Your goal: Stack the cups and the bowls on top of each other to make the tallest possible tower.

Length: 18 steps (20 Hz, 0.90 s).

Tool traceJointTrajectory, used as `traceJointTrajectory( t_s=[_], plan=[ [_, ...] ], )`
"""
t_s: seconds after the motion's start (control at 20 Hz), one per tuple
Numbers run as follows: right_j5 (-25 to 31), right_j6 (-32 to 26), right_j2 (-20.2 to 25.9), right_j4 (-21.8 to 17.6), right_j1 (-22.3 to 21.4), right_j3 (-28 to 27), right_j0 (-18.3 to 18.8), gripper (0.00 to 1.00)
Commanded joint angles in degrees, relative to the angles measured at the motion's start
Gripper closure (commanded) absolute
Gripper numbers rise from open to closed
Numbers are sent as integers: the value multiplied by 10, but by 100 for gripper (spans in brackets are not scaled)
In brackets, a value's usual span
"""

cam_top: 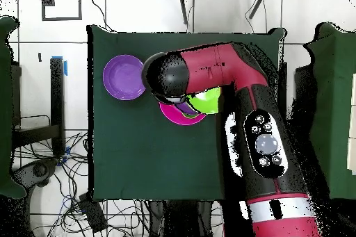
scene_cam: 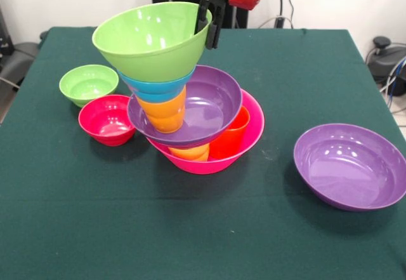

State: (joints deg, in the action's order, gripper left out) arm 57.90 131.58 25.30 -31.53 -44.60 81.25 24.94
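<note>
On the green counter (scene_cam: 76,216) my tower (scene_cam: 184,102) stands mid-table: hot-pink bowl (scene_cam: 250,141) at the base, cups inside, a tilted purple bowl (scene_cam: 212,105), an orange cup (scene_cam: 163,113), a blue bowl (scene_cam: 157,88), then the medium light-green bowl (scene_cam: 149,39) tipped steeply. My gripper (scene_cam: 208,21) is clamped on its far-right rim. These are light, stiff, slick plastic, best pinched at the rim. A spare purple bowl (scene_cam: 352,166) sits right; a red bowl (scene_cam: 108,120) and the small light-green bowl (scene_cam: 89,83) sit left.
</note>
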Motion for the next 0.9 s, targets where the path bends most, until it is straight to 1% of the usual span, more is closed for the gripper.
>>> traceJointTrajectory(
  t_s=[0.05, 0.4, 0.6, 0.9],
  plan=[
    [-24, -144, 39, -22, 46, 6, 3, 100],
    [-34, -140, 42, -19, 53, 14, 9, 100],
    [-20, -138, 55, 12, 73, 22, 22, 100],
    [-23, -125, 59, 13, 69, 31, 22, 100]
  ],
)
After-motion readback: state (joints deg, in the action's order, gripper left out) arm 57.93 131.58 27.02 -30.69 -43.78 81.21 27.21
